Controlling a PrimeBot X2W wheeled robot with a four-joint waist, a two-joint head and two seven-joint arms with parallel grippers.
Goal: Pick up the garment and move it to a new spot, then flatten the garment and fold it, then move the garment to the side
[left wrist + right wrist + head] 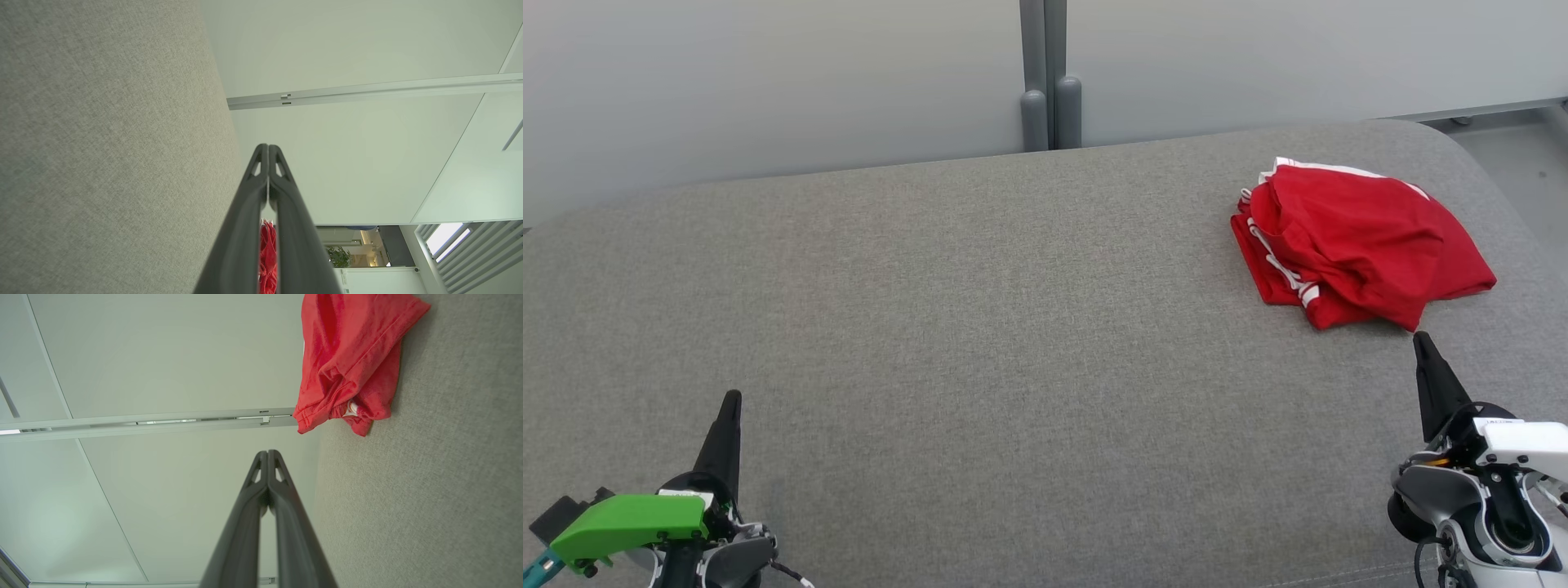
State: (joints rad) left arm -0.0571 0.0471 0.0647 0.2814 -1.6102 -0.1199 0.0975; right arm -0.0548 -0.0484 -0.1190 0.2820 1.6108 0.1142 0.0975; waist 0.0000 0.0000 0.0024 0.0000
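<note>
Head view: rumpled red garment lies on woven grey cushion; left end effector, right end effector closed.

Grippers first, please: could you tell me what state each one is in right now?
Left gripper: jaws shut, holding nothing.
Right gripper: jaws shut, holding nothing, tip close to the red garment.
</note>
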